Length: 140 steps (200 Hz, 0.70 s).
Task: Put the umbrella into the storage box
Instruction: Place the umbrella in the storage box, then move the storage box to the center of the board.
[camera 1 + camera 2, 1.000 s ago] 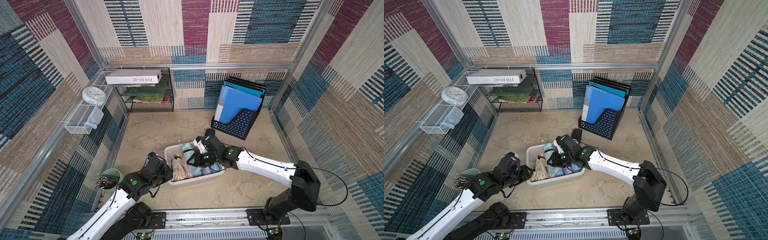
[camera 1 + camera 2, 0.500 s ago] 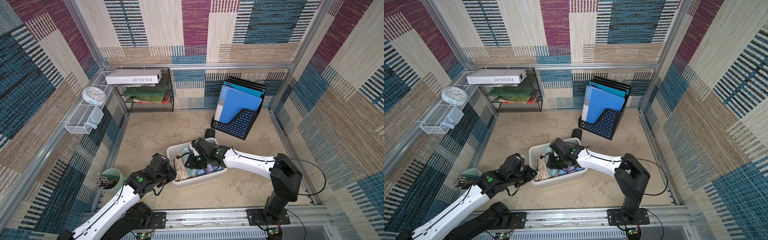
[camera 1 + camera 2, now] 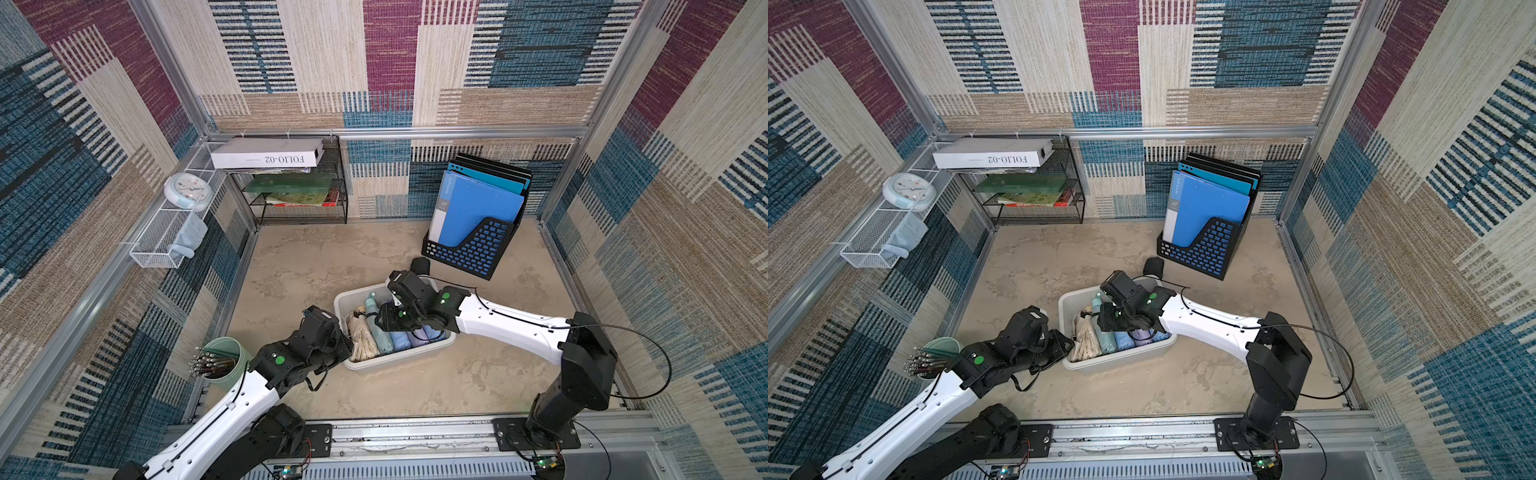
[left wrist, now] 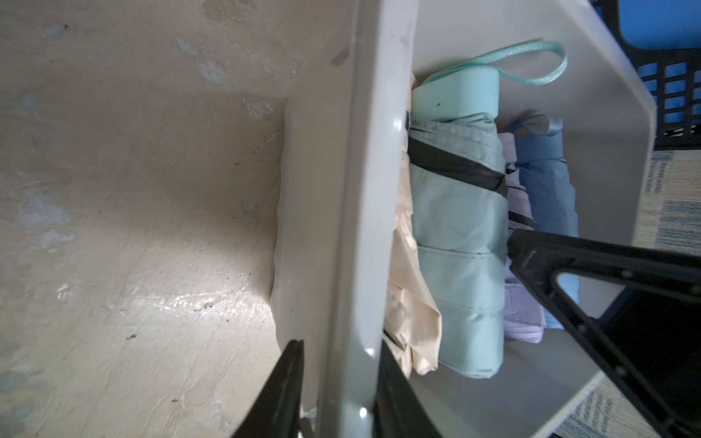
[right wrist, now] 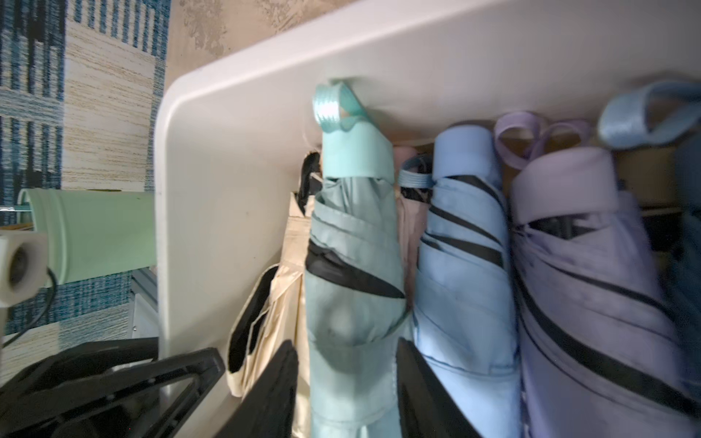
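**Inventory, by count**

- Arms: 2, one gripper each: left gripper [image 4: 341, 364], right gripper [image 5: 345, 345].
- Storage box [image 3: 399, 362]: 1, a side rim between the left jaws.
- Folded umbrellas in the box: 5 told apart by colour.
  - mint umbrella [image 5: 352, 265], between the right jaws
  - cream umbrella [image 5: 273, 303], just outside them, toward the left jaws
  - light blue umbrella [image 5: 462, 265], just outside them on the other side
  - lavender umbrella [image 5: 580, 265], next beyond
  - darker blue umbrella [image 5: 688, 273], farthest out and blurred
- Pinkish fabric [image 5: 407, 212] lower down: possibly a sixth umbrella, cannot tell.
- Well apart from both jaws, 1 each:
  - file holder [image 3: 469, 253], folders [image 3: 478, 208] uncounted
  - wire rack [image 3: 343, 183]
  - white box [image 3: 266, 153]
  - clock [image 3: 188, 192]
  - mesh basket [image 3: 158, 245]
  - green cup [image 3: 224, 340]
  - black cylinder [image 3: 420, 264]
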Tool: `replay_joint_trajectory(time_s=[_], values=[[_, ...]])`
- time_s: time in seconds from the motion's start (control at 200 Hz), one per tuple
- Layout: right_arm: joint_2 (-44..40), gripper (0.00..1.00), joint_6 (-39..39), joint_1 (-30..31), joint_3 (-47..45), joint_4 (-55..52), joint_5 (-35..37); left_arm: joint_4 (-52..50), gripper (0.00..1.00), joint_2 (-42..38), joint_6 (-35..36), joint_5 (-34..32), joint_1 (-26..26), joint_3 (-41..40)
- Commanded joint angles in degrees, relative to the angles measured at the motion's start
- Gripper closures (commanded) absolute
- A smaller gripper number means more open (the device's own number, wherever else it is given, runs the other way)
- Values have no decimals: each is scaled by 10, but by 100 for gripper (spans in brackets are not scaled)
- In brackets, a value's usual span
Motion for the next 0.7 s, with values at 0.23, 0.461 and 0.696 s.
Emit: replay_joint_trajectory(time_s=[0.23,0.461,0.696], values=[[39,72,-22,7,5,-2,-15,21,51,28,40,-65,0,36],[-32,53,-62,6,43,-21,56,7,63,82,88,-88,12,58],[-116,43,-148,-20,33,-44,166,7,81,102,117,-82,34,51]])
